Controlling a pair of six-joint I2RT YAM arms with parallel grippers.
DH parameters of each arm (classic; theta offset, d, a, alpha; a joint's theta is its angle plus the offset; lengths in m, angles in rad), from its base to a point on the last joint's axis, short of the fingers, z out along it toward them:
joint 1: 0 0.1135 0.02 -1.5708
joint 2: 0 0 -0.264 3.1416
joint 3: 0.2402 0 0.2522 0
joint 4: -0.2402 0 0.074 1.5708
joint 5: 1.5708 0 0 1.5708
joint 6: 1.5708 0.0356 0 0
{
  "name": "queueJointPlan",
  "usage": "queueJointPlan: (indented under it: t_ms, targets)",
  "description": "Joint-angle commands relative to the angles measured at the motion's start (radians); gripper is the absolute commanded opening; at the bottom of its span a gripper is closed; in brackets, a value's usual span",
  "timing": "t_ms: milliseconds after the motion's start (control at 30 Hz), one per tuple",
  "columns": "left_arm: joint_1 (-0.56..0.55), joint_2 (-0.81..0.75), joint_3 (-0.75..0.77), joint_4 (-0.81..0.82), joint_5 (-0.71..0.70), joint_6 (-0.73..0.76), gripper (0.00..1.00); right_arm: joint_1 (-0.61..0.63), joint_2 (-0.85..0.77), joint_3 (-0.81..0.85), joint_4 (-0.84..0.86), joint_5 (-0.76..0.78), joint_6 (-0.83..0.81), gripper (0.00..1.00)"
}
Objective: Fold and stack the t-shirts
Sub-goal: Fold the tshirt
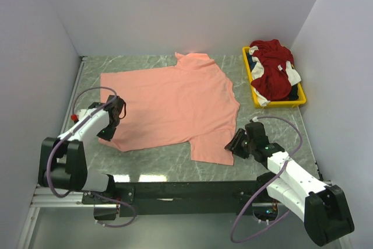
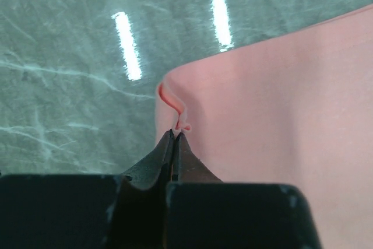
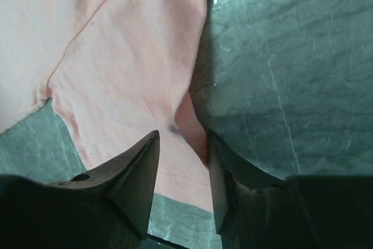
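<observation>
Top external shows the salmon-pink t-shirt (image 1: 172, 103) spread flat mid-frame, with no fold made yet. The left gripper (image 1: 120, 109) pinches its left corner. The right gripper (image 1: 234, 144) straddles the lower-right sleeve, jaws apart. The dark red t-shirt (image 1: 274, 69) lies heaped in the yellow tray (image 1: 281, 104), upper right.

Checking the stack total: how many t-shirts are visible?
2: salmon-pink t-shirt flat on the table; dark red-and-white t-shirt heaped in the yellow tray. Dark cloth beneath may be another.
</observation>
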Motion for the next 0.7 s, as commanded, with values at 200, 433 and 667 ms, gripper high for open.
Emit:
queueJointPlan:
  t_ms: [200,433,667]
  targets:
    - [-0.002,-0.200,-0.144,0.062,0.054,-0.041,0.01,0.006,-0.010,0.012,-0.122,0.012,0.023,0.39]
    - [-0.002,-0.217,-0.208,0.148,0.083,-0.015,0.01,0.005,-0.036,0.018,-0.160,0.026,0.026,0.09]
    - [-0.001,-0.249,-0.207,0.165,0.077,0.022,0.01,0.005,-0.088,0.112,-0.224,0.075,-0.012,0.00]
